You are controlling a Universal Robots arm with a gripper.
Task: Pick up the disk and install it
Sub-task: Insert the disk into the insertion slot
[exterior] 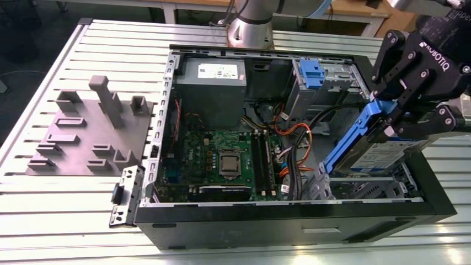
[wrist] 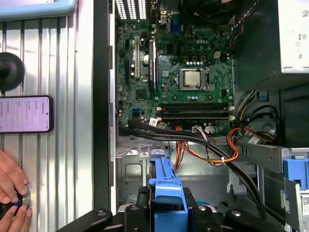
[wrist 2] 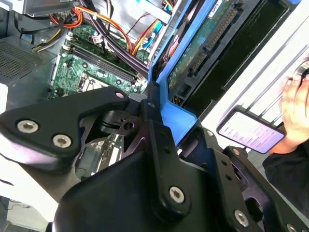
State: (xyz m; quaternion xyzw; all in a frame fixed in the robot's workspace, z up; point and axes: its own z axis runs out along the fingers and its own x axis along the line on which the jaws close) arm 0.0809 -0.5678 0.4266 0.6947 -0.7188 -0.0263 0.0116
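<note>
Looking first at the disk [exterior: 383, 152], we see a flat rectangular silver-metal hard drive with a white-and-blue label, framed by a blue plastic carrier, held in the air above the corner of the open black computer case [exterior: 294, 212] that lies at the exterior view's right. The black two-finger gripper [exterior: 403, 113] is closed on the upper end of the carrier, its fingers pinching the blue frame from both sides, so the disk hangs straight below the tool rather than off to one side. We judge that its long axis runs on a steep slant, from the grasped upper end down to a lower end that points into the case, towards the grey metal drive bay [exterior: 368, 185] at that corner; the labelled face turns towards the exterior camera. In the second wrist view the blue frame [wrist 2: 176, 113] runs away from the fingers with the drive's green circuit board and connector facing the lens. The lower end sits just above the bay, and we cannot tell whether it touches the metal. Deeper in the case lie the green motherboard [exterior: 220, 160], a bundle of orange and black cables [exterior: 294, 146], a grey power supply box [exterior: 211, 83] and a second blue plastic caddy [exterior: 310, 74]. Outside the case, on the slatted aluminium table [wrist: 72, 63], rest a dark smartphone [wrist: 25, 114] and a person's hands [wrist: 12, 191].
</note>
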